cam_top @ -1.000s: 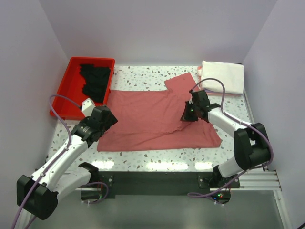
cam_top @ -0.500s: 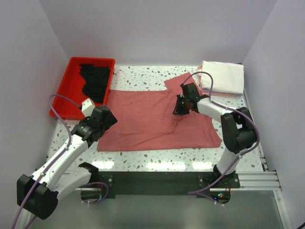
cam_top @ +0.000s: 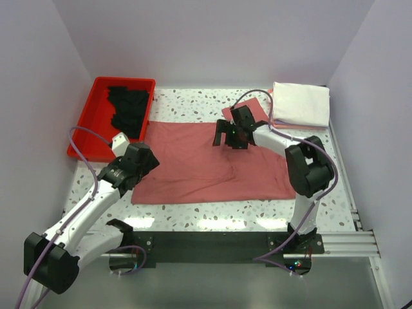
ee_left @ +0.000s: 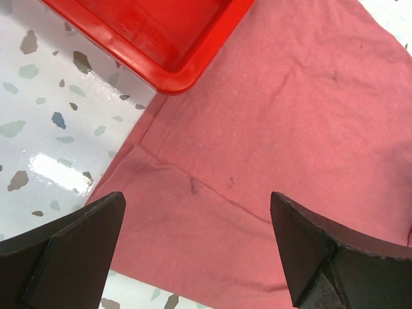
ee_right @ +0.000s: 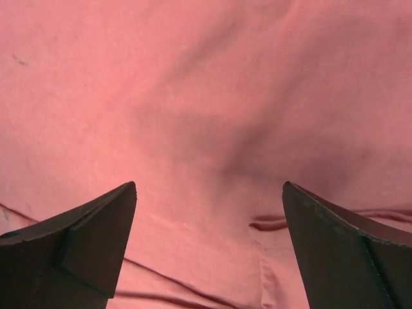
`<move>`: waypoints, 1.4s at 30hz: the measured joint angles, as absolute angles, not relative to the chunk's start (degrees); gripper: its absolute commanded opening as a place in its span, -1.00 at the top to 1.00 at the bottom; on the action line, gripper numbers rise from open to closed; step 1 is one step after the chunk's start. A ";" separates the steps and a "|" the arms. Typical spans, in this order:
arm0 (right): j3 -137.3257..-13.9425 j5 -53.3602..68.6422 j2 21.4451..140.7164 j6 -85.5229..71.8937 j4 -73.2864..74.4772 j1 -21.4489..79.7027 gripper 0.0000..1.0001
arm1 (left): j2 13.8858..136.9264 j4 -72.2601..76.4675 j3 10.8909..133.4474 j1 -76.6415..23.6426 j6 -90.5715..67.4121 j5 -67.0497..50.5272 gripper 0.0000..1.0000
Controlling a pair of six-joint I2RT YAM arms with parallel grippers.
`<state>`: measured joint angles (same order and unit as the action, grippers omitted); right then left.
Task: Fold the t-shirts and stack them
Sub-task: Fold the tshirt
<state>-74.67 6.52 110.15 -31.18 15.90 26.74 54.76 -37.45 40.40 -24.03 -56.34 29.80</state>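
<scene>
Red tray (cam_top: 95, 132) holds a black shirt (cam_top: 129, 106); left gripper (ee_left: 196, 215) and right gripper (ee_right: 209, 199) gape above the rose shirt (cam_top: 193, 164).

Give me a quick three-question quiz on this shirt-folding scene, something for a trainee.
1. True or false: the red plastic tray holds black cloth.
2. The right gripper above the spread dusty-rose t-shirt is: A open, B shut on cloth, C out of view.
3. Fill in: the folded white t-shirt lies at the speckled table's far ___ corner.
Key: 1 true; 2 A; 3 right.
</scene>
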 measured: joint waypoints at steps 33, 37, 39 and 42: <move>-34.33 -5.28 72.99 -31.03 21.82 26.46 -0.98 | 69.06 -0.69 24.51 -28.27 -53.21 4.05 -1.00; -30.09 -3.77 65.34 -34.68 25.52 26.46 -0.98 | 62.76 -2.48 20.71 -31.33 -56.86 3.55 -1.00; -29.19 -3.25 62.59 -36.56 28.49 26.46 -0.98 | 60.01 -4.03 19.44 -32.47 -58.70 3.22 -1.00; -28.23 -2.44 59.02 -38.30 33.30 26.46 -0.98 | 56.95 -6.76 18.55 -33.41 -61.01 2.90 -1.00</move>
<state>-28.23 -2.44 59.02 -38.30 33.30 26.46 56.95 -6.76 18.55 -33.41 -61.01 2.90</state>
